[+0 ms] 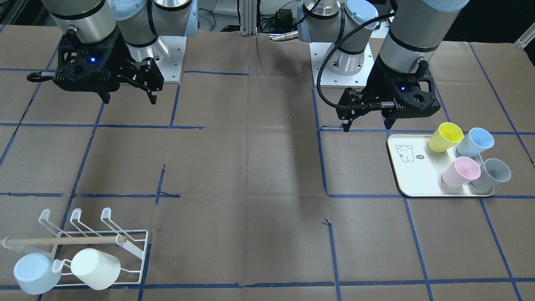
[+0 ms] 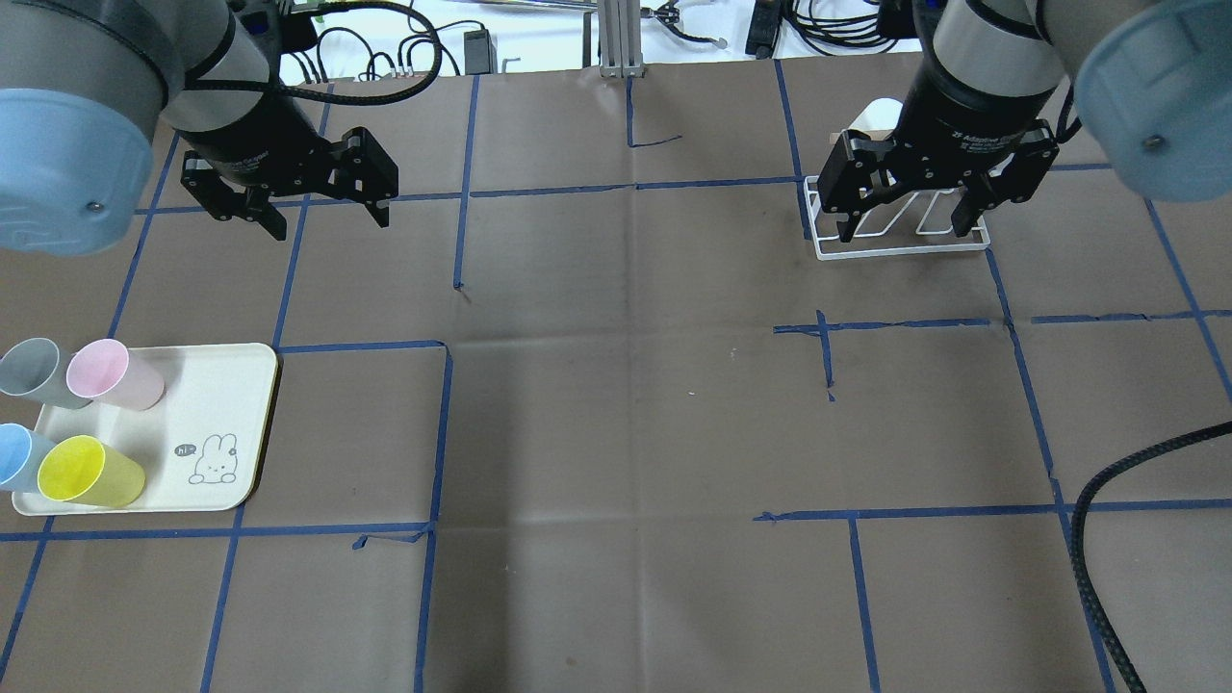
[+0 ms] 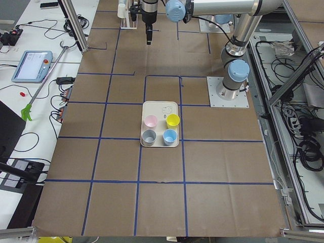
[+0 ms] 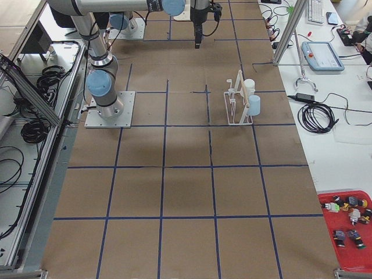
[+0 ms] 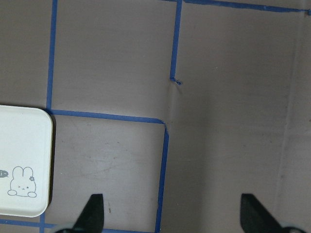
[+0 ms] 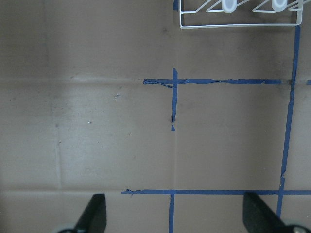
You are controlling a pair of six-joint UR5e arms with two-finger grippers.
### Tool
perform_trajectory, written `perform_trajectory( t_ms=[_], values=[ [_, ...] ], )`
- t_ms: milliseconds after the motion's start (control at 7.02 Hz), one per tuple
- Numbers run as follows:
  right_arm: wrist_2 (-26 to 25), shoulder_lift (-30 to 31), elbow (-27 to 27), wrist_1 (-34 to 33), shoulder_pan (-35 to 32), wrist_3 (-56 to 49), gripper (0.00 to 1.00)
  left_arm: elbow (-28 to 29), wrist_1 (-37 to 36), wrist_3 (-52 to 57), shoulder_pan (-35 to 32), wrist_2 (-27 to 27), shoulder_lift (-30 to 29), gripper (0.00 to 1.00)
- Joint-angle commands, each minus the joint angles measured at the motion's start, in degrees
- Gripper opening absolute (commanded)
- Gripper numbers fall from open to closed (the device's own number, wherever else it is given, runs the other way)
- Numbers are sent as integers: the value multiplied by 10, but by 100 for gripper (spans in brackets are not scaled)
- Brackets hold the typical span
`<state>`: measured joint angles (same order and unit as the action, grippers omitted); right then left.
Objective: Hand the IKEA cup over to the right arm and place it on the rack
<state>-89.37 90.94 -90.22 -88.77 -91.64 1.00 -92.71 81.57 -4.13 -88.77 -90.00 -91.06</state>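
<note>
Rack [image 1: 62, 241] hugs the table's [image 1: 267, 175] near corner; left gripper [image 1: 366, 125] and right gripper [image 1: 130, 100] hang unclenched, jaws spread, above the tabletop.

From overhead you lose most of the rack [image 2: 900, 250] behind the right gripper [image 2: 904, 229] (only base wire and a sliver of white cup [image 2: 878, 114] show). The picture's left edge clips the blue cup [image 2: 17, 457] and grey cup [image 2: 27, 371]. Your left wrist view crops the tray [image 5: 24, 145].
</note>
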Motion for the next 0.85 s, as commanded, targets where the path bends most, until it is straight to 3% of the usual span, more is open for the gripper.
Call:
perform_trajectory(
  t_ms=[0,712],
  values=[
    [10,-1,0,0,0,1,100,3,2,1,0,0,-1,100],
    [9,-2,2,0,0,0,100,9,3,4,-3,-11,-7,100]
  ],
)
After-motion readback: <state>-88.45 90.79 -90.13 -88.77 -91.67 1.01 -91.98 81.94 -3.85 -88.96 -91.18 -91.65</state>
